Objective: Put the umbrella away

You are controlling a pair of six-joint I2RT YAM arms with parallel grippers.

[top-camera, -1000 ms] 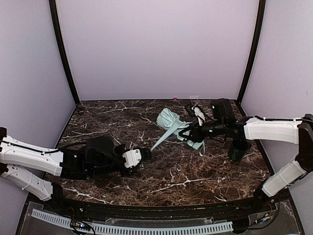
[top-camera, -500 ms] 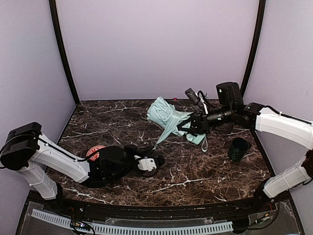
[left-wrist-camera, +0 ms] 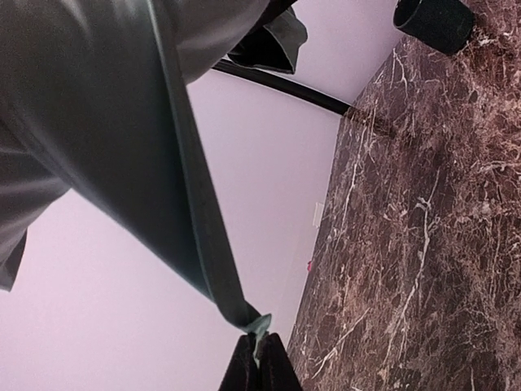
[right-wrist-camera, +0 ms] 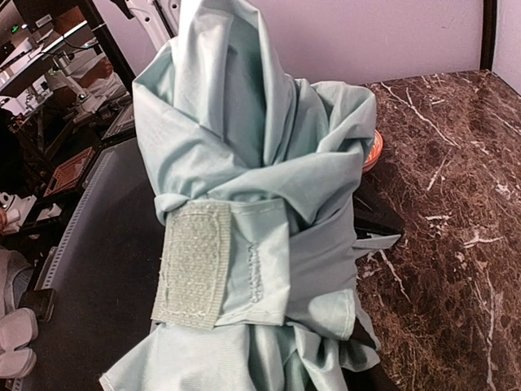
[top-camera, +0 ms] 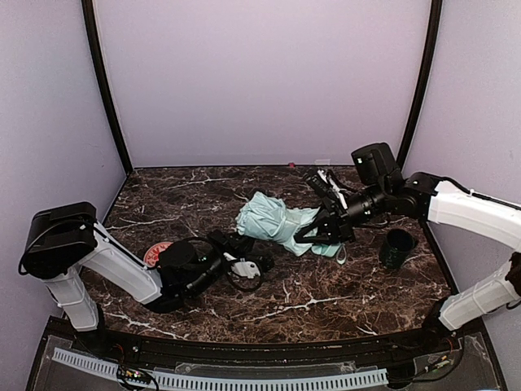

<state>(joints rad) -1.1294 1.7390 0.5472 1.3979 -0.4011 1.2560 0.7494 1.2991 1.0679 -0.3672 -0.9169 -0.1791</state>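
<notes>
Left gripper (left-wrist-camera: 260, 362) clenched hard on a little mint tab at the hem of the umbrella (top-camera: 273, 220), well above the counter (top-camera: 326, 297), and the fabric pulls taut away from that pinch. Follow it out: the gathered bundle runs rightward across the middle of the counter, long axis side to side, into my right gripper (top-camera: 319, 230), which grasps the far end. Up close on the right wrist view the closure strap (right-wrist-camera: 193, 265) lies wrapped across the folds, its fuzzy patch facing me. Beyond my right gripper, near the right edge, stands the dark green cup (top-camera: 398, 248). My right arm is the nearer one, so I'd judge the carry falls to it.
</notes>
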